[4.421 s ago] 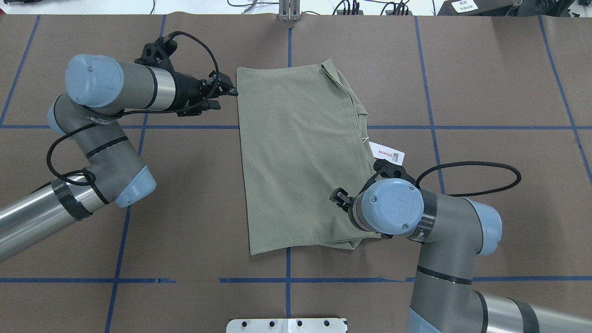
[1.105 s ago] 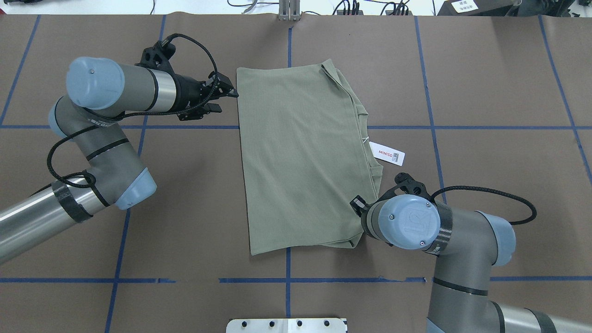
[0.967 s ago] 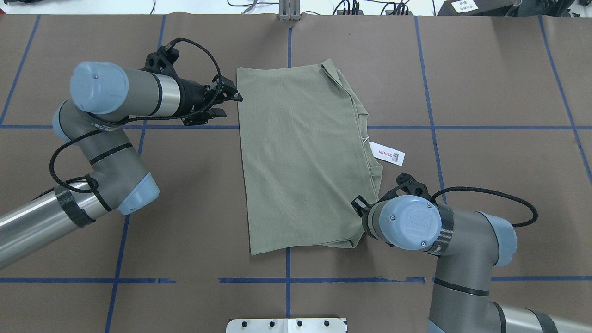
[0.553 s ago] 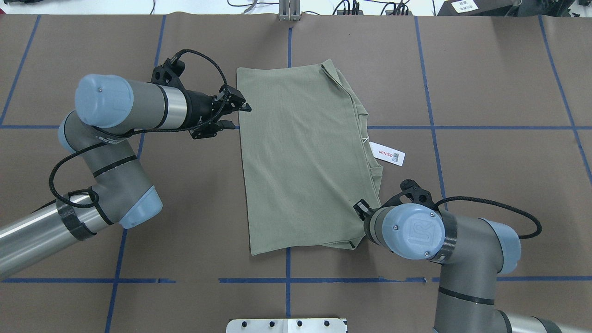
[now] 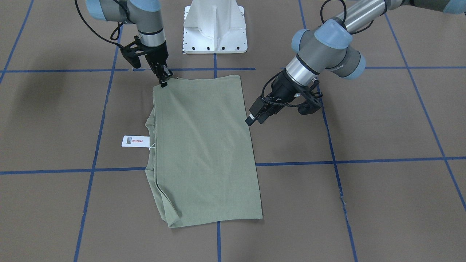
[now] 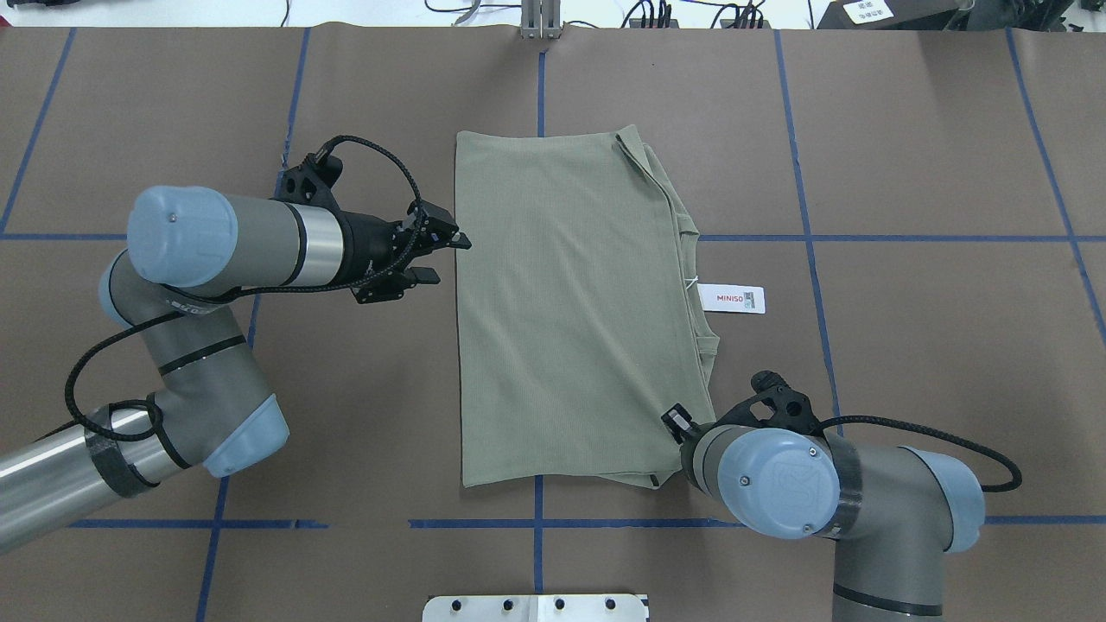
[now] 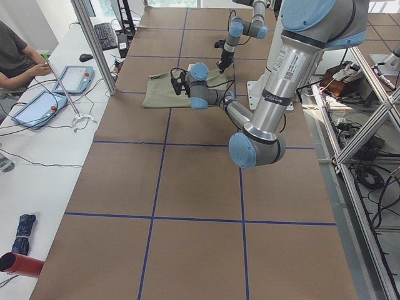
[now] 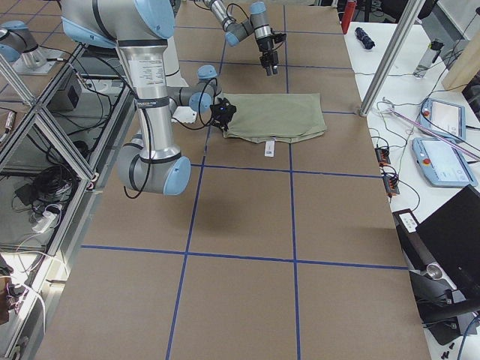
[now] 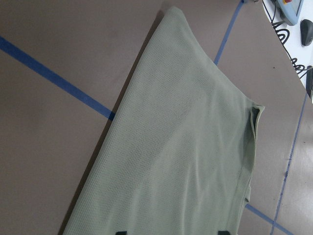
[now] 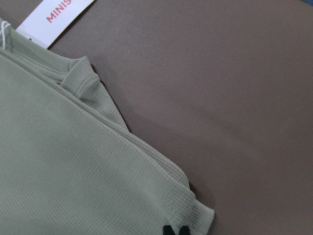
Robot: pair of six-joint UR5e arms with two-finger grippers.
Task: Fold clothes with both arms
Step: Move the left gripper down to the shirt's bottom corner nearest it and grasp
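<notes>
Midway through folding the shirt, flat on the table. Pinching its near corner with the right gripper, jaws squeezed on it. Holding the left gripper beside the edge, jaws apart. Next, probably: grab that edge, lift together.

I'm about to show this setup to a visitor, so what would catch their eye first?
An olive-green shirt, folded into a tall rectangle, lies in the middle of the brown table, with a white tag poking out at its collar side. The right gripper pinches the collar-side corner nearest the robot. The left gripper sits open at the opposite long edge.
</notes>
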